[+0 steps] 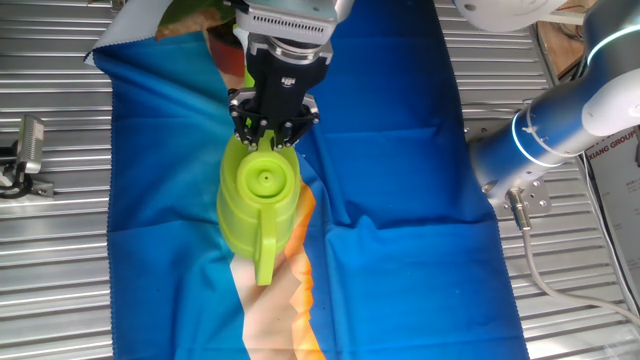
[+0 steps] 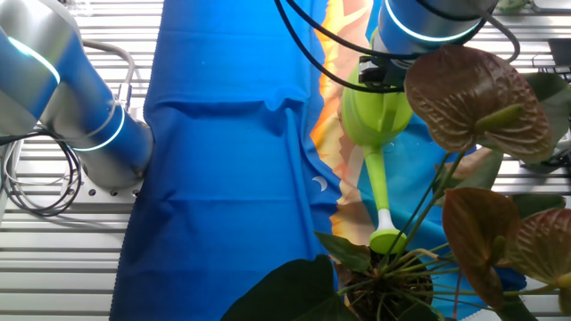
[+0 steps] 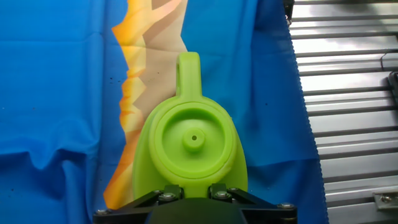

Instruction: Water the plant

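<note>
My gripper [image 1: 272, 132] is shut on the rear of the lime-green watering can [image 1: 258, 195]. The can's spout [image 1: 266, 262] points away from the fingers. In the hand view the can [image 3: 193, 146] fills the middle, and both fingertips [image 3: 166, 196] press on its near side. The plant [image 2: 473, 98] stands in the foreground of the other fixed view, with big reddish-brown and green leaves. There the spout tip [image 2: 385, 239] lines up just above the plant's stems [image 2: 384, 276]. In one fixed view the plant [image 1: 190, 15] peeks out at the top left, behind the arm. The true gap from spout to plant I cannot tell.
A blue cloth [image 1: 400, 200] with an orange patch [image 3: 134, 81] covers the slatted metal table [image 1: 50, 260]. The arm's blue base [image 1: 530, 140] stands at the cloth's edge, with cables [image 2: 36, 192] beside it. A metal bracket [image 1: 25, 155] sits on the table at the far left.
</note>
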